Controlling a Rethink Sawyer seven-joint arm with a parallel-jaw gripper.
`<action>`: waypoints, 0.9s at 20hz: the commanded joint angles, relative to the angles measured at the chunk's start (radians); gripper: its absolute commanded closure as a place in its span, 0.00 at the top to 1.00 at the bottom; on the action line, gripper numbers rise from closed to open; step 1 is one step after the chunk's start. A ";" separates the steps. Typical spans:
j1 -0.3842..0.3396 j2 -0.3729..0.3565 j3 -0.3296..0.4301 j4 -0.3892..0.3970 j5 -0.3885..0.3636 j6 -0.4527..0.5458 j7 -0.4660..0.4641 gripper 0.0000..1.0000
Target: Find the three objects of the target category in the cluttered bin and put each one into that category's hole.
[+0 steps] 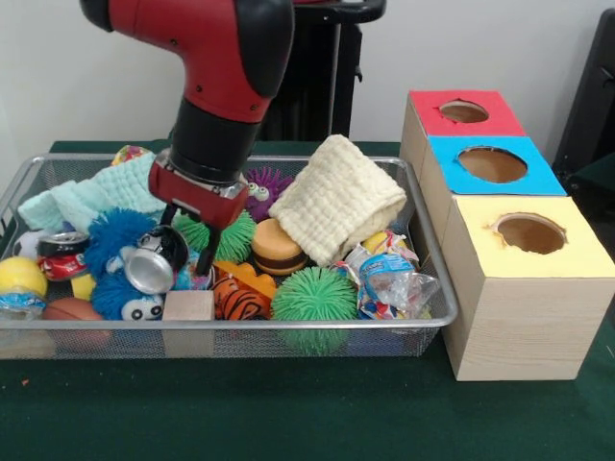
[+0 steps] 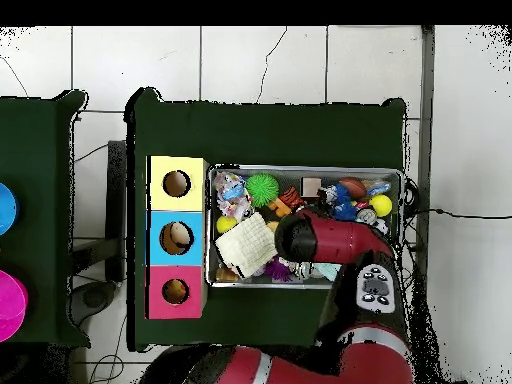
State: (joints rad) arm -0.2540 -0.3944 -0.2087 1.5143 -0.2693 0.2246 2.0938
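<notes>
The wire mesh bin (image 1: pixel 424 223) is full of toys and also shows in the overhead view (image 2: pixel 300 168). My gripper (image 1: pixel 189 240) hangs inside the bin's left-middle with its fingers apart. A crushed silver can (image 1: pixel 154 265) lies just in front of its left finger. The orange black-striped tiger (image 1: pixel 237 300) lies low at the front, just right of and below the gripper. I cannot pick out the yellow duck. The red-topped box's round hole (image 1: pixel 464 111) is at the far right, and also shows in the overhead view (image 2: pixel 176 291). In the overhead view the arm (image 2: pixel 305 238) hides the gripper.
A cream cloth (image 1: pixel 341 197) and a mint cloth (image 1: pixel 91 197) lie on the pile. Green puff balls (image 1: pixel 315 296), a blue puff (image 1: pixel 120 240), a burger toy (image 1: pixel 277 248), a wood block (image 1: pixel 188 305) and a plastic wrapper (image 1: pixel 389 279) surround the gripper. Blue-topped (image 1: pixel 492 164) and yellow-topped (image 1: pixel 529 233) boxes stand beside the bin.
</notes>
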 commanded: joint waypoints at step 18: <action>-0.194 -0.157 0.452 0.147 -0.027 0.093 -0.062 1.00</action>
State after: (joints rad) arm -0.4270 -0.5340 0.1073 1.6152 -0.2703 0.2248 2.0938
